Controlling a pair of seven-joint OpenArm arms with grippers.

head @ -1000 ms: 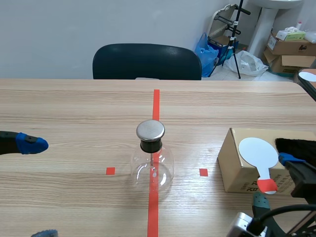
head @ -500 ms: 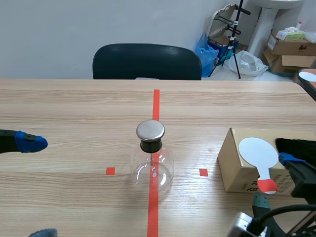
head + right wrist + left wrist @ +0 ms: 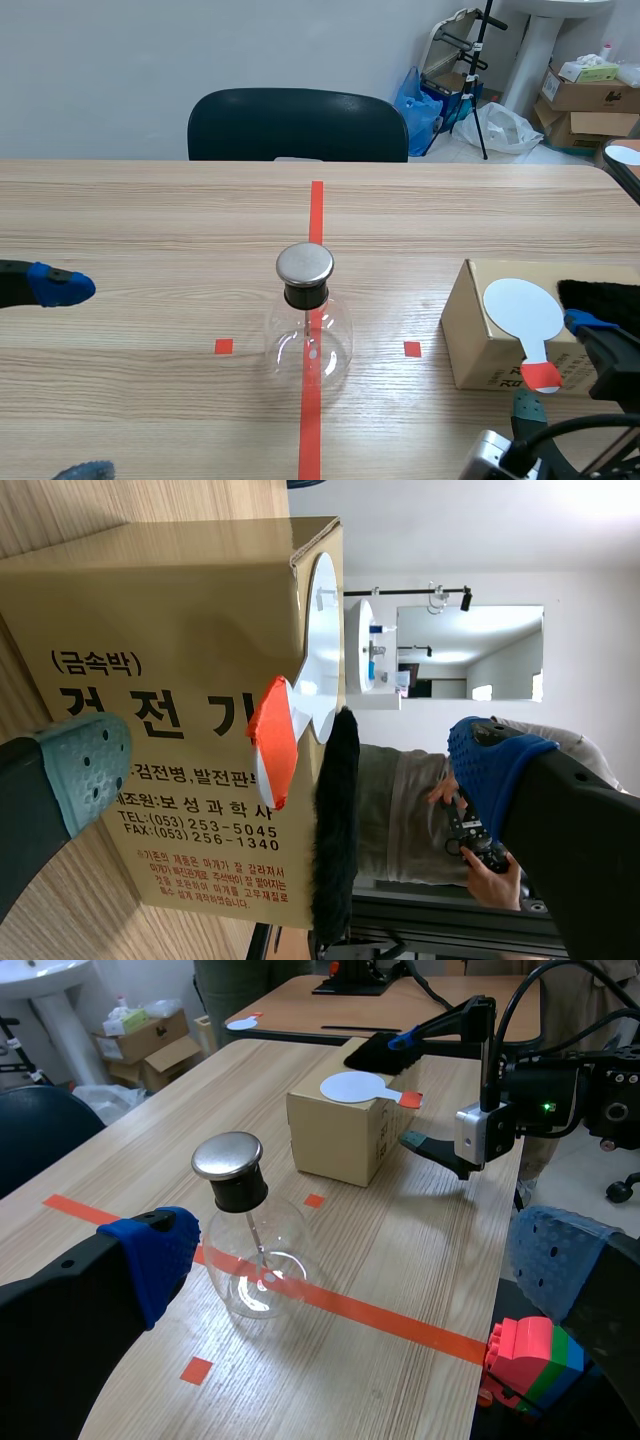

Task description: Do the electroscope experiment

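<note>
While the glass electroscope flask (image 3: 310, 338) stands on the red tape line (image 3: 316, 210) in the middle of the table (image 3: 150, 220), the left gripper (image 3: 360, 1260) sits off to its side with its 2 fingers wide apart. The right gripper (image 3: 290, 763) is spread too, fingers either side of the red handle of the white paddle (image 3: 523, 308) on the cardboard box (image 3: 472, 345).

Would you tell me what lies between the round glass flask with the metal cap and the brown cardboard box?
Between flask and box, only bare wooden table with one orange-red tape square, per the scene view.
</note>
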